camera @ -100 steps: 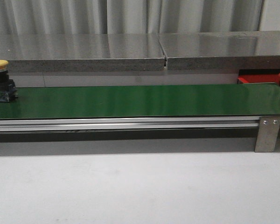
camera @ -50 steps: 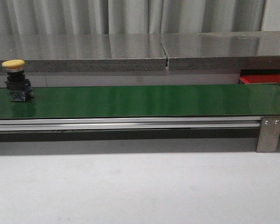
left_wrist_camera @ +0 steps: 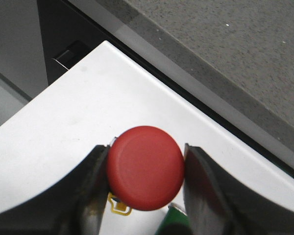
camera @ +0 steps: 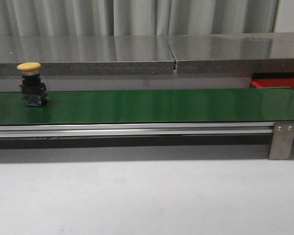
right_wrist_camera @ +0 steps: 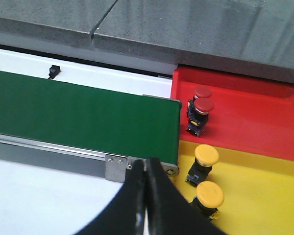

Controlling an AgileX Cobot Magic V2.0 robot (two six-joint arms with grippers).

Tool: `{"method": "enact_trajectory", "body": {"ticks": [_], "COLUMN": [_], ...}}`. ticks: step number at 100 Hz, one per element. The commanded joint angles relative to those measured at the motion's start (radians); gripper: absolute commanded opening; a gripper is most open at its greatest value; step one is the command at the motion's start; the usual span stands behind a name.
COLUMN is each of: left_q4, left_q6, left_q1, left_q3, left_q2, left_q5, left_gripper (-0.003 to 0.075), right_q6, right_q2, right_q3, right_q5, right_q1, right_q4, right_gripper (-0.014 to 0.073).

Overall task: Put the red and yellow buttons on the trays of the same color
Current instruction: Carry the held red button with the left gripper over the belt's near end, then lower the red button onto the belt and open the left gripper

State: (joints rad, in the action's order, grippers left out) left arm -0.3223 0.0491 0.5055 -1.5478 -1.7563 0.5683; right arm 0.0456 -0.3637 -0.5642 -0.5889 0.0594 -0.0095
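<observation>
- Front view: one yellow button (camera: 33, 85) stands upright on the green belt (camera: 152, 105) near its left end, unsorted; neither gripper shows here.
- Left wrist view: the left gripper (left_wrist_camera: 146, 169) clamps a red button (left_wrist_camera: 145, 167) above a white surface, so it too awaits placing.
- Right wrist view: the right gripper (right_wrist_camera: 146, 177) is closed and empty; two red-capped buttons (right_wrist_camera: 200, 111) stand on the red tray (right_wrist_camera: 255, 122), two yellow-capped ones (right_wrist_camera: 204, 177) on the yellow tray (right_wrist_camera: 264, 191).
</observation>
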Motion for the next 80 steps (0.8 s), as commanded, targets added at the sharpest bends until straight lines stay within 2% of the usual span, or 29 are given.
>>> {"method": "enact_trajectory", "body": {"ticks": [1, 27, 48, 80], "left_q4": [-0.021, -0.021, -0.021, 0.014], "left_q6": [0.027, 0.044, 0.044, 0.044], "left_q1": [-0.025, -0.136, -0.247, -0.272], "left_q3": [0.048, 0.166, 0.255, 0.362], "left_q2": [0.134, 0.213, 0.207, 0.201], "left_q5": [-0.074, -0.038, -0.12, -0.196], "left_gripper": [0.0219, 0.0219, 0.0219, 0.0219], "right_q6": [0.007, 0.007, 0.007, 0.007], "right_q2": [-0.005, -0.005, -0.005, -0.005], "right_q3": [-0.026, -0.026, -0.026, -0.026], "right_q5": [0.07, 0.07, 0.07, 0.07], "right_q1": [-0.002, -0.002, -0.002, -0.002], "right_q4": [-0.01, -0.01, -0.01, -0.01], "right_gripper": [-0.0068, -0.0068, -0.0068, -0.0068]}}
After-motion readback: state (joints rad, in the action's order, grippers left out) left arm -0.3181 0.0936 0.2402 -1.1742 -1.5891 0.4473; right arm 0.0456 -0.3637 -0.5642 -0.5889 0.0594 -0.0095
